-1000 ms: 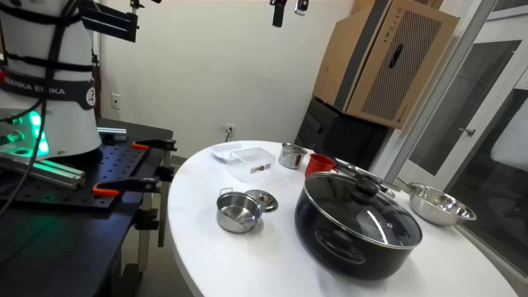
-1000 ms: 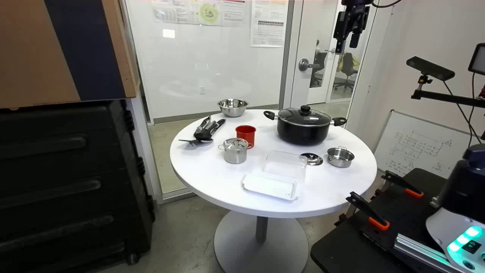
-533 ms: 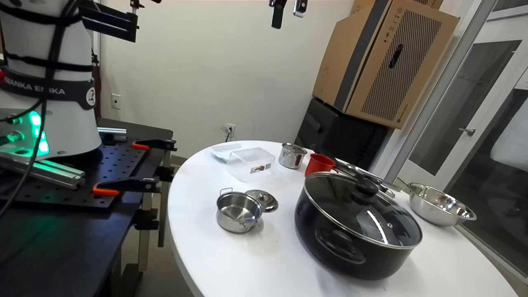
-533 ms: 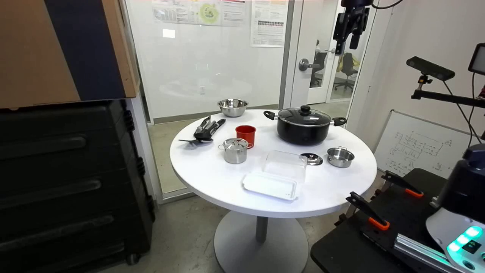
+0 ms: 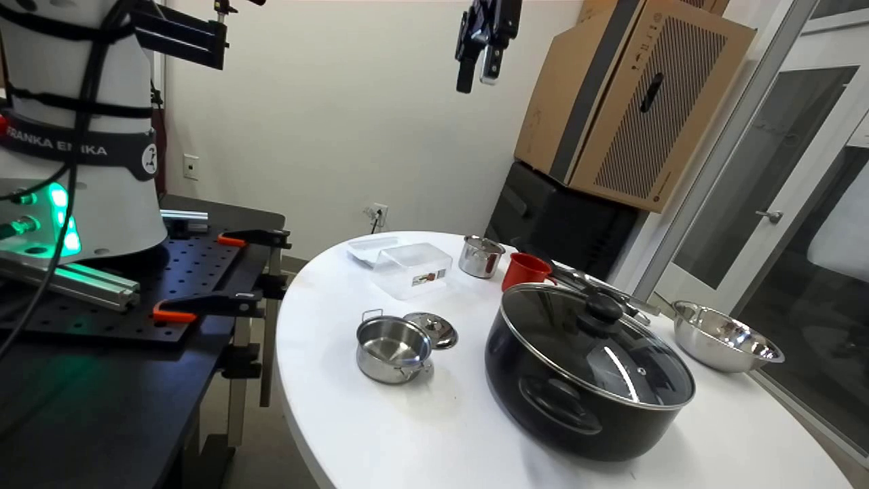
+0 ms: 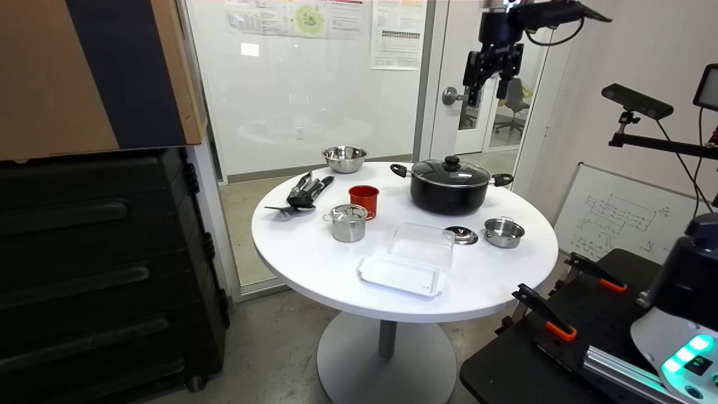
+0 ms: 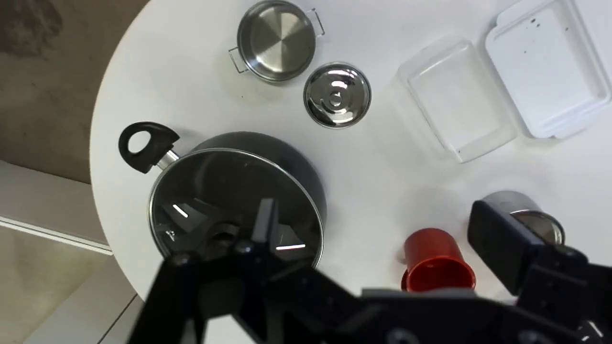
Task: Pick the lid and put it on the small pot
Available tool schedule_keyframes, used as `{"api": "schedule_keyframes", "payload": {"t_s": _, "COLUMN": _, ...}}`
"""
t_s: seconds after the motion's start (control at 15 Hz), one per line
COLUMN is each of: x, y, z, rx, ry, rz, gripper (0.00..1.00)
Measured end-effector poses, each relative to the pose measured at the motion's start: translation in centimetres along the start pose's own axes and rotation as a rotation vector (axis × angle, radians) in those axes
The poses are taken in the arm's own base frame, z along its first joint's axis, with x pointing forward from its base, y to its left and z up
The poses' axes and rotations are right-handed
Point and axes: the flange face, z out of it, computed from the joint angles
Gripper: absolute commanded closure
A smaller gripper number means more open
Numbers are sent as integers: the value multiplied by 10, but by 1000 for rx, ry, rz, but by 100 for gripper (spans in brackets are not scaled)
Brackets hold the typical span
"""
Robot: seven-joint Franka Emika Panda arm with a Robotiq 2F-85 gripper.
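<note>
The black tool [image 6: 488, 99] points downward, well above the white tabletop [image 5: 407, 441], its two fingers [image 7: 502, 243] spread with a wide gap between them, as the wrist view shows most plainly. In that view one finger overlaps the large black pot [image 6: 449, 197], which stands upright under a black-knobbed glass cover [image 5: 584, 346], and the other hides part of a narrow steel vessel [image 6: 348, 229]. The lid [image 7: 337, 95], small, round and shiny, lies on the tabletop just beside the small pot [image 7: 276, 40], which stands upright and uncovered with a wire handle on each of two opposite sides. On the lid's other side lies a clear plastic box [image 7: 461, 100], and right next to that a shallow white tray [image 6: 401, 275]. A red mug [image 6: 363, 201] stands upright near the steel vessel. Farther off, near the edge, are a heap of black and steel utensils [image 6: 308, 193] and a wide steel bowl [image 6: 344, 164]. Beyond the tabletop, the robot's base [image 5: 81, 204] glows green on a black bench [image 5: 68, 421], with orange-tipped clamps [image 5: 210, 303] at the bench's edge. In both exterior views a large cardboard box [image 5: 652, 102] sits on black cases [image 5: 563, 210]; in an exterior view a whiteboard [image 6: 628, 219] with handwriting leans by the wall.
</note>
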Motion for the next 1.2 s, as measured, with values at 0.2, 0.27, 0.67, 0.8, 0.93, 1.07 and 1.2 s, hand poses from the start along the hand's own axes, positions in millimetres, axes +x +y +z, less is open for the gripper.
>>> {"api": "schedule_keyframes", "payload": {"t_s": 0.2, "x": 14, "y": -11, "z": 44, "rx": -6, "ry": 52, "rz": 112, "gripper": 0}}
{"api": "schedule_keyframes", "payload": {"t_s": 0.27, "x": 17, "y": -13, "z": 60, "rx": -16, "ry": 48, "rz": 142, "gripper": 0}}
{"api": "schedule_keyframes", "payload": {"t_s": 0.67, "x": 17, "y": -12, "z": 148, "rx": -60, "ry": -122, "rz": 295, "gripper": 0}}
{"api": "schedule_keyframes", "payload": {"t_s": 0.8, "x": 19, "y": -5, "z": 166, "rx": -80, "ry": -153, "rz": 340, "gripper": 0}}
{"api": "schedule_keyframes", "payload": {"t_s": 0.93, "x": 22, "y": 2, "z": 179, "rx": -94, "ry": -182, "rz": 378, "gripper": 0}}
{"api": "schedule_keyframes", "payload": {"t_s": 1.07, "x": 27, "y": 4, "z": 180, "rx": -102, "ry": -214, "rz": 388, "gripper": 0}}
{"api": "schedule_keyframes", "payload": {"t_s": 1.2, "x": 31, "y": 2, "z": 176, "rx": -107, "ry": -220, "rz": 385, "gripper": 0}}
